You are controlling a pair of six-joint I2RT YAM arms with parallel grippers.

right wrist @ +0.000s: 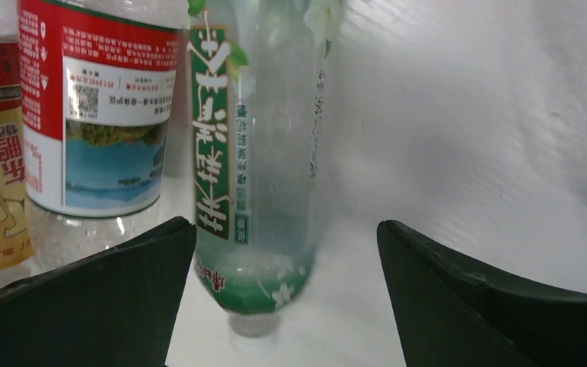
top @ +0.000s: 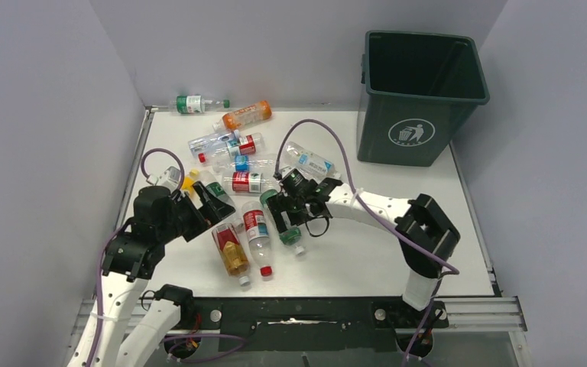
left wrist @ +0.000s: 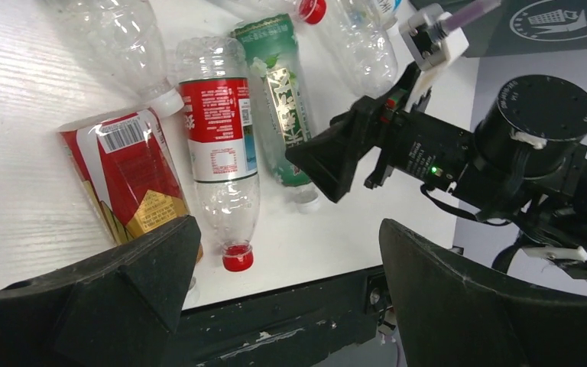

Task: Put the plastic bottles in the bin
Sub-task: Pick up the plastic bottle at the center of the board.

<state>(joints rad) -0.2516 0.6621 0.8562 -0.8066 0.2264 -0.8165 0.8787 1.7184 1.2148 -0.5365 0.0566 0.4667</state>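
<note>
A white litter-person symbol marks the front of the bin [top: 411,134], at one o'clock on the counter [top: 367,260]. White Chinese characters run along the green-label bottle [right wrist: 218,153]. The red-label bottle [right wrist: 99,99] carries print too fine to read; the amber bottle [left wrist: 134,183] bears a barcode.

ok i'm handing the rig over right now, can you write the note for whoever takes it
Left claw: open, holding nothing, raised near the table's front left.
Right claw: open, one finger either side of the green-label bottle, which lies flat; not gripped yet.
Bottles: all in view lie scattered across the left and middle.
Bin: upright at the far right corner; no bottle shows inside.
Done: nothing binned.
Left: probably close on the green-label bottle, carry it to the bin, then the rest.
</note>
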